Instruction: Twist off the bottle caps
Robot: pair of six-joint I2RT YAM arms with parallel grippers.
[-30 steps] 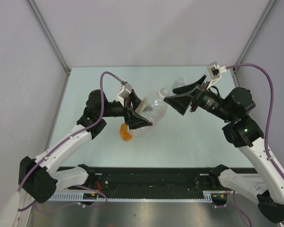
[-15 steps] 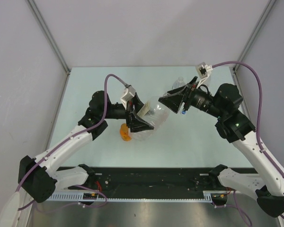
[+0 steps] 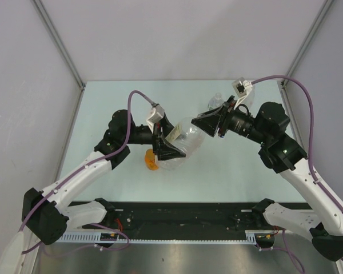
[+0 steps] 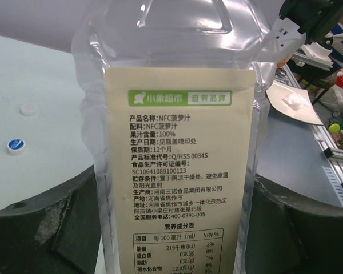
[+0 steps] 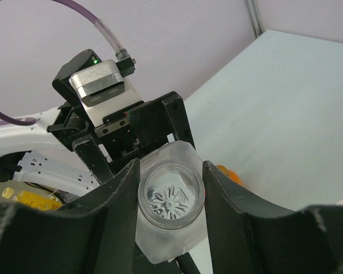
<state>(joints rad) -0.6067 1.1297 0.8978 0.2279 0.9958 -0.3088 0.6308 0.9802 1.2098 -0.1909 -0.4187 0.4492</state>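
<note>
Near edge: black rail (image 3: 177, 220). Then pale green table (image 3: 228, 171), matte. Mid-table: left gripper (image 3: 172, 141) clamped on large bottle (image 3: 186, 134), yellow label, with an orange object (image 3: 152, 161) just beside. At that bottle's top, right gripper (image 5: 171, 188) closing. Loose on the surface: white cap (image 4: 28, 109), blue cap (image 4: 15, 146). Farther back, smaller bottle (image 3: 216, 101). Plain grey walls (image 3: 177, 40) beyond.

left arm (image 3: 80, 171): stretched forward-right, jaws clamped wide | right arm (image 3: 308, 191): bent leftward, jaws closing
</note>
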